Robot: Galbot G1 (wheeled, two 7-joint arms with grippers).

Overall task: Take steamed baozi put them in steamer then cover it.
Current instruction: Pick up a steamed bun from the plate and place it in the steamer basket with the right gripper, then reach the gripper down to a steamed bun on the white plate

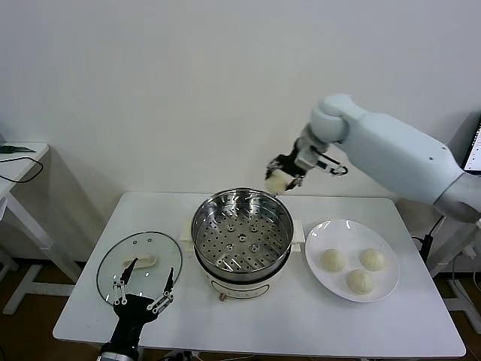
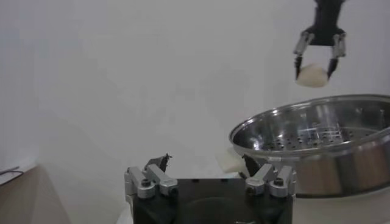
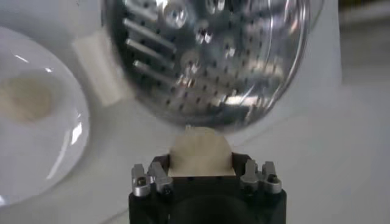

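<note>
My right gripper (image 1: 279,177) is shut on a cream-white baozi (image 1: 276,183) and holds it in the air above the far rim of the steamer (image 1: 242,232). The right wrist view shows that baozi (image 3: 201,152) squeezed between the jaws, with the perforated tray (image 3: 207,55) below. Three more baozi (image 1: 359,269) lie on the white plate (image 1: 319,248) to the steamer's right. The glass cover (image 1: 139,263) with its white handle lies flat on the table left of the steamer. My left gripper (image 1: 143,295) is open and empty at the table's front edge, just in front of the cover.
The white table (image 1: 301,323) carries everything. A second small white table (image 1: 22,162) with a cable stands at far left. A monitor edge (image 1: 473,147) shows at far right. The wall rises right behind the table.
</note>
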